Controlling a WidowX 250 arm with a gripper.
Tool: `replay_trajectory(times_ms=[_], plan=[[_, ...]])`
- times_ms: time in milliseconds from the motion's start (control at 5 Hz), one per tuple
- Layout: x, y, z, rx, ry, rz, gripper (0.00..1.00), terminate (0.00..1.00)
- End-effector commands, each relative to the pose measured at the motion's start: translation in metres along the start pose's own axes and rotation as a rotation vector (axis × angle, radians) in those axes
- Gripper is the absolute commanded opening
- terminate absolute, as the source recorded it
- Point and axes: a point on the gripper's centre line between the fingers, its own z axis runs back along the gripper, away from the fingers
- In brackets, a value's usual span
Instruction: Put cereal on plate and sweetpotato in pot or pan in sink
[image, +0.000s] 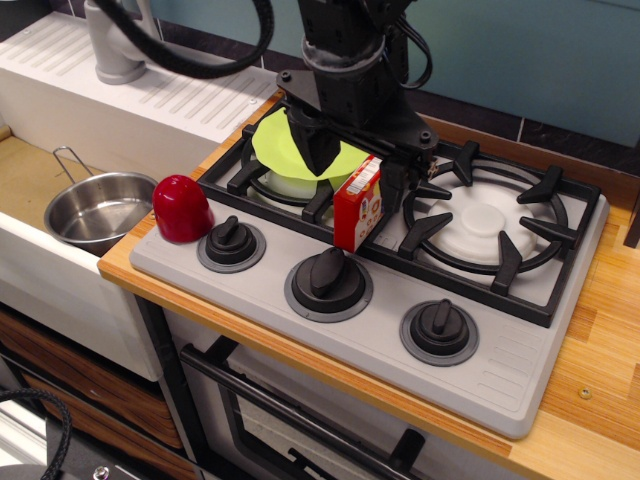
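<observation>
The gripper (352, 160) hangs over the left burner with its jaws spread wide, gripping nothing; one finger is just behind the cereal (359, 204), which stands upright between the two burners — whether they touch I cannot tell. The plate (278, 142) lies on the left grate at about 10 o'clock from the box, partly hidden by the arm. To do this step well, the jaws should close across the box's narrow sides low enough that it does not tip, then lift clear of the grate prongs before crossing to the plate.

The sweetpotato (181, 208) sits at the stove's front left corner, at 9 o'clock from the box and well apart. The pot (98, 210) rests in the sink (30, 180) further to 9 o'clock — empty as far as shows.

The stove (500, 370) is grey with three knobs, set in a wooden counter (600, 420); a faucet (115, 45) stands at 11 o'clock, teal wall behind.
</observation>
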Motion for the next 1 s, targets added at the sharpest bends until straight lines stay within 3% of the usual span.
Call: replay_trajectory(times_ms=[0,600,800], plan=[[0.010,-0.002,-0.008,-0.005,-0.076,0.010,1.00,0.00],[-0.003,-0.003,-0.033,-0.029,-0.121,0.020,1.00,0.00],[-0.005,-0.006,-0.036,-0.038,-0.118,0.026,0.00,0.00]])
